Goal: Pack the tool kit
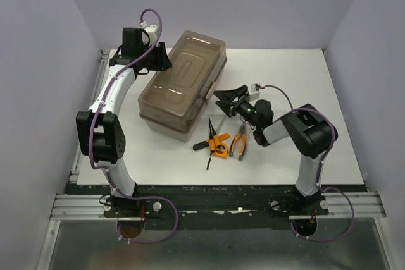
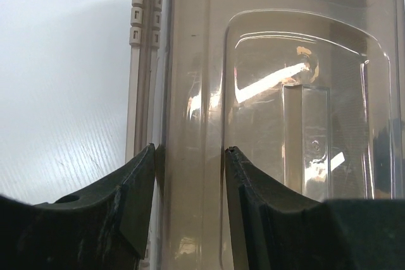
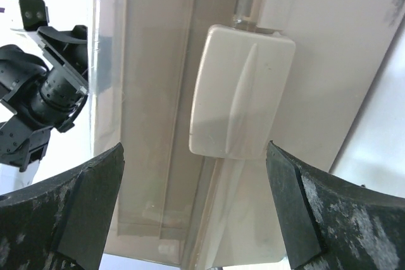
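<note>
— Left of centre on the white surface [image 1: 304, 93] sits the large beige plastic toolbox [image 1: 183, 86] with its smoky translucent lid shut; small orange-and-black hand tools [image 1: 219, 145] lie just beside it

— End effectors?

— The left end effector [image 2: 190, 150] is pinching the lid's left rim, the right end effector [image 3: 195, 147] empty and spread wide before the beige latch [image 3: 240, 90]

— Rigid, slick, probably light shell; I'd work the latch's free edge, not the glossy lid

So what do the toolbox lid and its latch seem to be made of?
The toolbox lid looks like glossy, smoky-brown translucent plastic: bright glare, shapes show through. The latch looks like opaque beige moulded plastic, matte, with a raised ridge.
</note>
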`<state>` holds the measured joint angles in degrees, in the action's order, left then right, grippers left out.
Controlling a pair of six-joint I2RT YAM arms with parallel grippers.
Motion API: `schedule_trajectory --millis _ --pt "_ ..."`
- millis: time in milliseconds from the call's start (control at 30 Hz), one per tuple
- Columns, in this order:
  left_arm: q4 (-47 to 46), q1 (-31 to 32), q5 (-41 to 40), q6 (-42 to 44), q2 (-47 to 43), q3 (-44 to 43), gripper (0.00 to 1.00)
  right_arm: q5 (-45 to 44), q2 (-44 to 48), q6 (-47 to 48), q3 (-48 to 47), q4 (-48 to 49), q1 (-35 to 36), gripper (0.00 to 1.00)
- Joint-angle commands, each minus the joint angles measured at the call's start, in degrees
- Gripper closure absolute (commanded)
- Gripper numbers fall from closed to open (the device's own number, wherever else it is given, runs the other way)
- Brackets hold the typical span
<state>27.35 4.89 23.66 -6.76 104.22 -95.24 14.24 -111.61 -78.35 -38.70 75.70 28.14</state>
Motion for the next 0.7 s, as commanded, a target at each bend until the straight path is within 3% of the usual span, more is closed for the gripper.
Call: schedule_trajectory --millis 0,300,500,667 --pt "10.96 -0.31 -11.54 6.15 8.8 4.72 0.6 -2.99 4.38 3.9 0.99 4.82 0.42 0.0" --pt "11.06 -3.04 -10.74 5.8 9.77 5.85 0.66 -4.13 14.48 11.98 0.56 -10.9 0.42 0.0" --pt "9.3 -3.22 -11.53 5.71 8.72 7.35 0.7 -9.48 23.01 21.11 -4.44 -38.12 0.51 0.0" --pt "7.45 -1.64 -11.09 6.33 6.52 9.28 0.73 -12.13 24.95 27.45 -10.86 -52.65 1.47 0.0"
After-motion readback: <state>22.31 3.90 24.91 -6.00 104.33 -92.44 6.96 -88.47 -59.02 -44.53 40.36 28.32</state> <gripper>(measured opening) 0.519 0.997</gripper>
